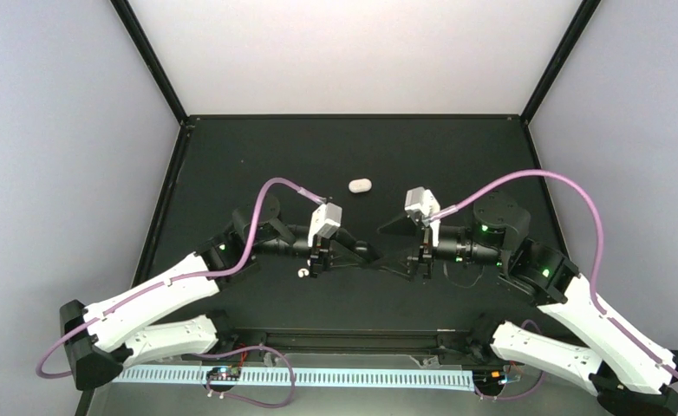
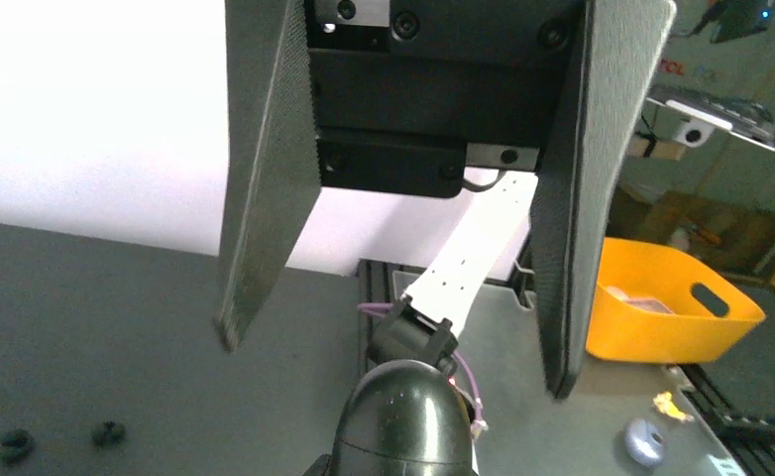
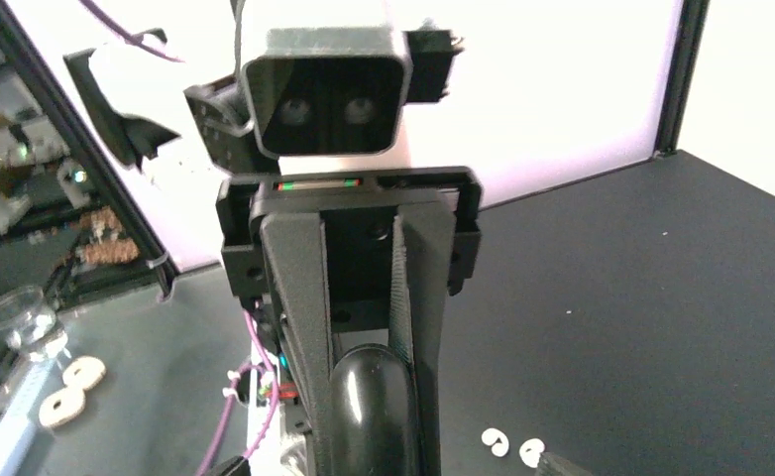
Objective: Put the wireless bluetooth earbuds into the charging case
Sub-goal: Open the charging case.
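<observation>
Earbuds (image 1: 302, 272): loose on table (image 1: 457, 156), just beside left gripper (image 1: 366, 254), well apart from charging case (image 1: 360, 185) farther back. Left gripper pinched shut, nothing seen held; right gripper (image 1: 383, 245) spread wide, empty. Risk: glossy buds skidding away under closing grip; seemingly closed lid blocking insertion.

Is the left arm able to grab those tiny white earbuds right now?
Probably yes: the earbuds lie on bare table just beside the left gripper, nothing between. Its shut jaws must open first.
</observation>
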You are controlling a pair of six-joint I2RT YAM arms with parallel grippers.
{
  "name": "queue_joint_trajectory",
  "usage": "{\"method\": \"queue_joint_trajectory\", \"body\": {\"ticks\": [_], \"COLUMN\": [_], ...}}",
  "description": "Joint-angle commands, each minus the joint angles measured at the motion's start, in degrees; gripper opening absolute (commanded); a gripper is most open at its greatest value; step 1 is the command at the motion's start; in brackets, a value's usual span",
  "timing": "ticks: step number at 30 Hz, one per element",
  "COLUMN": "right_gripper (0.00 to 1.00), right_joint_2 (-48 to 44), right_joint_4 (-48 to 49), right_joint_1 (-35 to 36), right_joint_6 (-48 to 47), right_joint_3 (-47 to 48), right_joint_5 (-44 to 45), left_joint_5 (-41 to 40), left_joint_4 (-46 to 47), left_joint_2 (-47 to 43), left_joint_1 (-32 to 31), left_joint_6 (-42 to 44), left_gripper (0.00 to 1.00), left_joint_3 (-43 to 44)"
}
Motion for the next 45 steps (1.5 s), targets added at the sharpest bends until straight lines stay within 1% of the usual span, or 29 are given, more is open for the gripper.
{"method": "queue_joint_trajectory", "body": {"ticks": [1, 4, 6, 7, 8, 9, 10, 12, 15, 18, 21, 24, 26, 28, 30, 32, 34, 38, 40, 43, 45], "right_gripper": [0.76, 0.79, 0.81, 0.83, 0.89, 0.97, 0.99, 1.00, 1.00, 1.00, 1.00, 1.00, 1.00, 1.00, 1.00, 1.00, 1.00, 1.00, 1.00, 1.00, 1.00], "right_joint_2": [-1.83, -2.60, -2.64, -2.38, -2.16, -2.01, -1.94, -1.27, 0.84, 2.99, 4.62, 7.51, 10.56, 14.35, 17.59, 19.21, 19.75, 19.16, 17.70, 15.79, 13.96], "right_joint_4": [0.60, 0.93, 2.14, 2.76, 3.69, 5.08, 6.75, 9.13, 10.86, 12.97, 16.39, 19.94, 20.70, 18.21, 15.12, 14.13, 13.84, 10.96, 11.53, 11.48, 9.56], "right_joint_1": [0.39, 0.39, 0.35, 0.34, 0.31, 0.38, 0.35, 0.32, 0.33, 0.39, 0.27, 0.22, 0.02, -2.59, -5.35, -8.48, -9.93, -10.10, -10.08, -9.60, -7.68], "right_joint_6": [2.09, 2.01, 1.82, 1.77, 1.99, 2.63, 3.46, 4.27, 4.49, 4.40, 4.74, 5.20, 6.02, 9.15, 11.86, 14.60, 15.22, 14.61, 14.53, 15.84, 15.20], "right_joint_3": [4.64, 6.80, 7.85, 8.32, 8.69, 8.48, 7.92, 7.07, 6.64, 5.56, 3.91, 3.23, 4.42, 7.57, 10.71, 11.47, 11.21, 10.70, 8.23, 5.48, 4.96], "right_joint_5": [5.90, 10.50, 15.43, 18.01, 20.72, 23.75, 26.17, 29.43, 31.76, 34.64, 41.74, 46.80, 49.83, 48.35, 43.93, 40.73, 38.24, 32.52, 26.60, 17.49, 15.74], "left_joint_5": [-5.84, -11.52, -14.28, -14.93, -15.14, -14.56, -13.46, -10.46, -5.85, -3.31, -2.54, -3.86, -5.66, -7.62, -8.85, -8.80, -8.05, -5.96, -4.46, -0.11, 3.72], "left_joint_4": [6.38, 12.67, 17.57, 20.04, 21.99, 23.82, 25.33, 28.02, 32.85, 36.09, 36.89, 36.27, 34.95, 33.62, 32.65, 32.58, 32.92, 36.14, 35.96, 35.70, 38.38], "left_joint_2": [-4.23, -6.93, -8.55, -9.13, -9.62, -9.86, -9.99, -10.10, -9.97, -10.20, -11.64, -14.79, -16.63, -18.51, -20.46, -22.01, -22.92, -22.39, -21.10, -19.38, -18.55], "left_joint_1": [0.17, 0.68, 2.03, 3.07, 4.32, 5.88, 7.69, 11.33, 16.03, 19.12, 20.87, 21.19, 21.20, 20.98, 20.58, 20.25, 20.13, 18.08, 17.19, 17.05, 17.12], "left_joint_6": [0.33, -0.80, -1.97, -2.77, -3.62, -4.88, -5.99, -8.93, -14.27, -18.35, -21.10, -21.05, -20.68, -20.20, -19.90, -20.26, -20.74, -20.41, -20.56, -21.50, -22.88], "left_gripper": [0.01, 0.02, 0.02, 0.01, 0.02, 0.02, 0.02, 0.02, 0.02, 0.02, 0.02, 0.02, 0.02, 0.02, 0.02, 0.02, 0.01, 0.02, 0.01, 0.02, 0.02], "left_joint_3": [-1.52, -4.81, -6.92, -7.71, -8.31, -8.78, -8.88, -9.10, -9.93, -11.64, -13.60, -15.70, -17.07, -18.95, -20.68, -22.29, -23.58, -24.36, -23.49, -22.39, -22.83]}}
